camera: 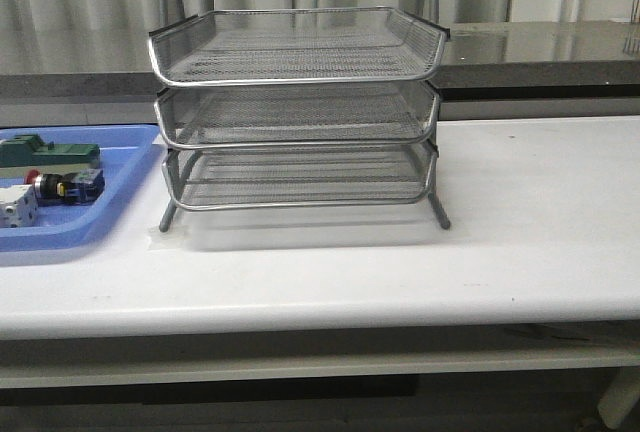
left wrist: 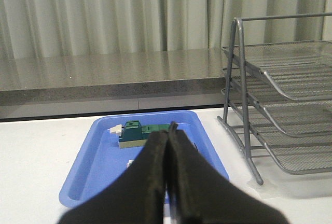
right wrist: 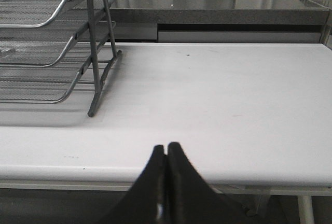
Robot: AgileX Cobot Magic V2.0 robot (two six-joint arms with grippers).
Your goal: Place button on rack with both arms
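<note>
The button (camera: 62,185) lies on its side in the blue tray (camera: 120,192) at the table's left, red head to the left. The silver three-tier rack (camera: 298,112) stands mid-table; it also shows in the left wrist view (left wrist: 280,110) and the right wrist view (right wrist: 62,53). My left gripper (left wrist: 168,133) is shut and empty, held short of the blue tray (left wrist: 98,156), hiding the button. My right gripper (right wrist: 166,149) is shut and empty, at the table's front edge, right of the rack. Neither arm shows in the front view.
A green block (camera: 45,150) (left wrist: 137,133) and a white cube-like part (camera: 15,207) also lie in the blue tray. A grey counter (camera: 560,47) runs behind the white table (camera: 540,212). Curtains hang behind it.
</note>
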